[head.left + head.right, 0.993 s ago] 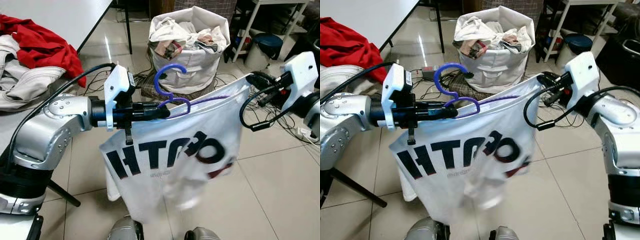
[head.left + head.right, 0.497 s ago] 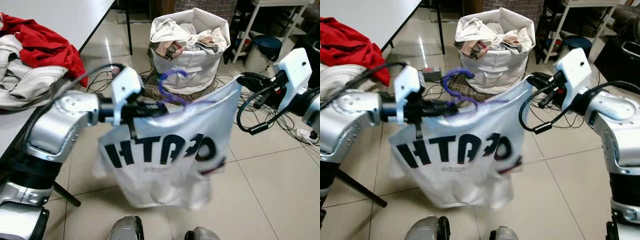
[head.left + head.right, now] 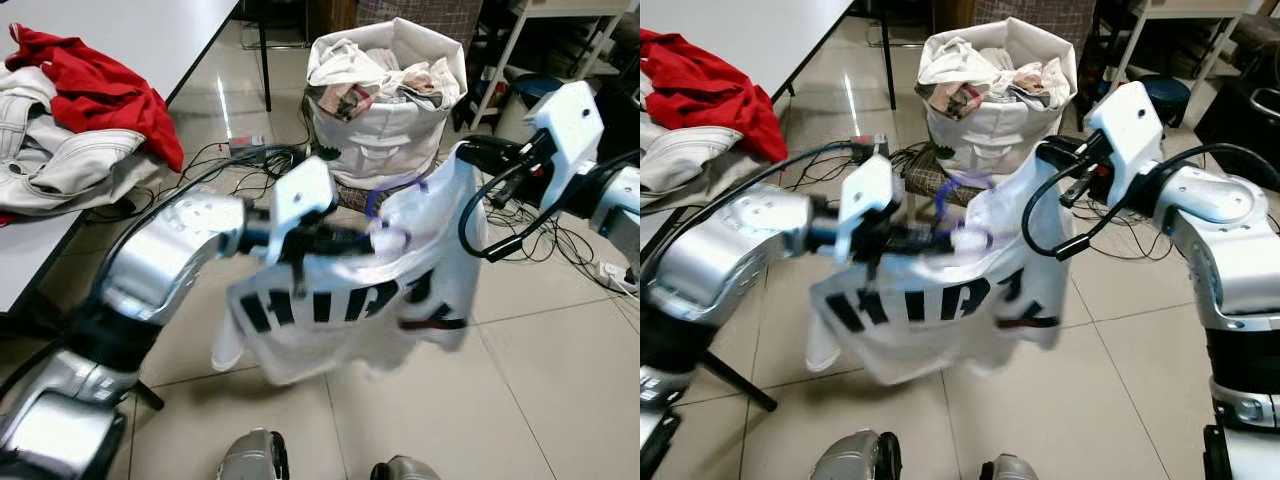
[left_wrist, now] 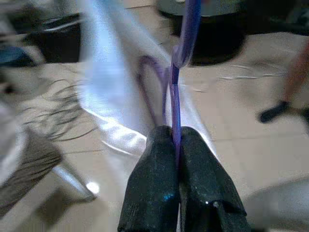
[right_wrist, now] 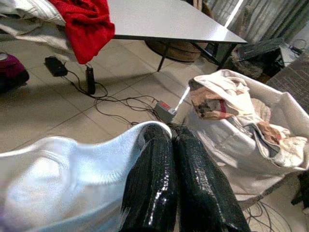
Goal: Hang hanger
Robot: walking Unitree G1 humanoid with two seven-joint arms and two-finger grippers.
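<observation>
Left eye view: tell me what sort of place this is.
Probably a workroom or lab used for laundry practice, not a tidy home: a white bag stuffed with clothes stands on a brown chair, garments lie heaped on a grey table, and loose cables trail underneath.

Both arms reach forward, left end effector [image 4: 176,145] and right end effector [image 5: 171,133] clamped tight.

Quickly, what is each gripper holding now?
Left gripper: shut on the purple hanger.
Right gripper: shut on the white T-shirt.
</observation>
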